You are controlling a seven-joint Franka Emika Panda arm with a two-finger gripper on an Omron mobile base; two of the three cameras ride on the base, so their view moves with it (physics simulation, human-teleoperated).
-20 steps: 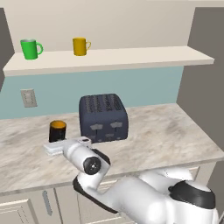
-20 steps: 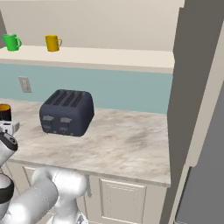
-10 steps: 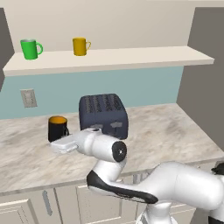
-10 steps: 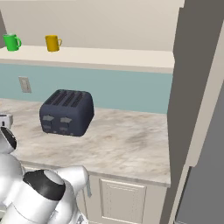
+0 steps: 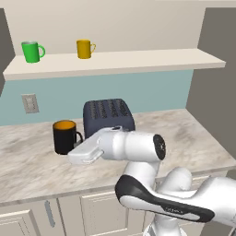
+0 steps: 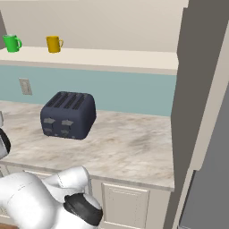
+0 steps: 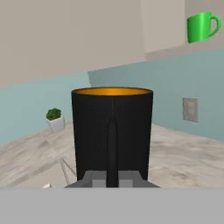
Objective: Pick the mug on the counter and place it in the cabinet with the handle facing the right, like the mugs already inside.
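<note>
The black mug (image 5: 63, 137) with its orange inner wall is held in my gripper above the marbled counter (image 5: 27, 161), left of the toaster. Its black handle (image 5: 79, 137) points right, toward my hand. My gripper (image 5: 73, 156) reaches in from the right, low at the mug's side. In the hand view the mug (image 7: 94, 131) looms close, with the handle (image 7: 112, 148) dead centre. The gripper (image 7: 112, 179) has its fingertips (image 7: 92, 178) pressed against both sides of the handle, so it is shut on it. On the cabinet shelf (image 5: 138, 62) above stand the green mug (image 5: 31, 51) and the yellow mug (image 5: 84, 48), handles to the right.
A dark blue toaster (image 5: 109, 117) sits just right of the mug, behind my forearm. A wall outlet (image 5: 30, 103) is on the teal backsplash. A small potted plant (image 7: 54, 119) stands farther along the counter. A tall grey panel (image 6: 201, 112) closes the counter's right end.
The arm's elbow and forearm have swung up and to the right. The hand has stayed at the mug. The mug has been lifted off the counter, with more of it showing.
</note>
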